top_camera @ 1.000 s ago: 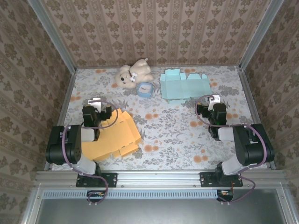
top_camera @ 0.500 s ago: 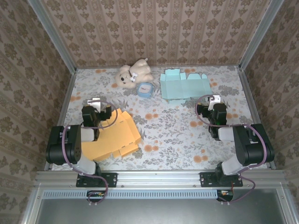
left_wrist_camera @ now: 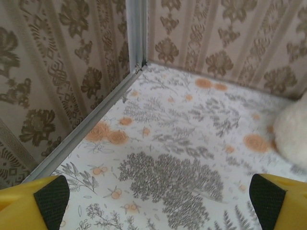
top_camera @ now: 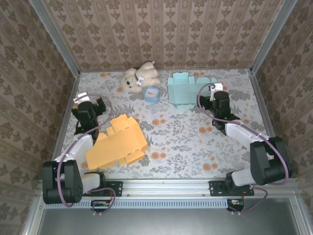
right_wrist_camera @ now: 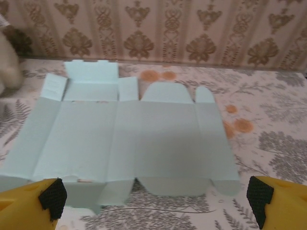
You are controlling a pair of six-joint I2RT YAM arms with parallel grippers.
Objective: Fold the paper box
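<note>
Left side first: the left gripper (top_camera: 88, 104) is out at about 9 o'clock on the floral table (top_camera: 181, 132), aimed at the far left corner. Its fingers are spread wide with nothing between them; the wrist cam has the black pads (left_wrist_camera: 50, 196) at either edge of the shot and bare tablecloth between them.

The orange box blank (top_camera: 117, 142) lies flat at roughly 7 to 8 o'clock, unfolded, near the left gripper at its 5 o'clock but not touching it.

Up at 11 to 12 o'clock a cream teddy bear (top_camera: 138, 77) lies against the back wall, with a small blue object (top_camera: 153, 93) just beside it at its 5 o'clock.

The light blue box blank (top_camera: 186, 90) is at about 1 o'clock, also flat, flaps opened out.

The right gripper (top_camera: 218, 99) is at the blank's right end, fingers spread wide too and gripping nothing. Can't tell whether it touches the paper
</note>
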